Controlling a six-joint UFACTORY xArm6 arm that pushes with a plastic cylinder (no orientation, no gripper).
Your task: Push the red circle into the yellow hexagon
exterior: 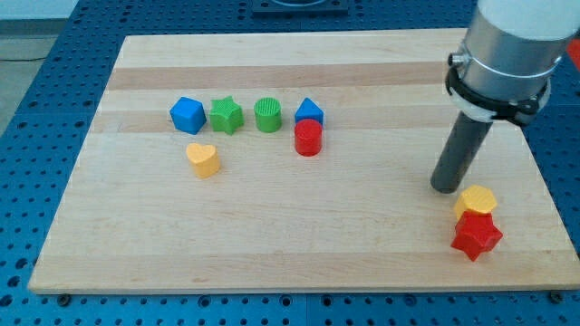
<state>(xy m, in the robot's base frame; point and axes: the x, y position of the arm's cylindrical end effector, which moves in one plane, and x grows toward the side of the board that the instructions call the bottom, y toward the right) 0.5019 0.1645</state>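
The red circle (308, 139) stands near the board's middle, touching the blue triangle (309, 112) just above it. The yellow hexagon (476, 201) sits near the board's right bottom corner, with the red star (477, 235) touching it from below. My tip (445, 187) rests on the board just to the upper left of the yellow hexagon, close to it, and far to the right of the red circle.
A row near the view's top left holds a blue cube (188, 115), a green star (227, 116) and a green circle (268, 116). A yellow heart (204, 159) lies below them. The wooden board (299, 244) sits on a blue perforated table.
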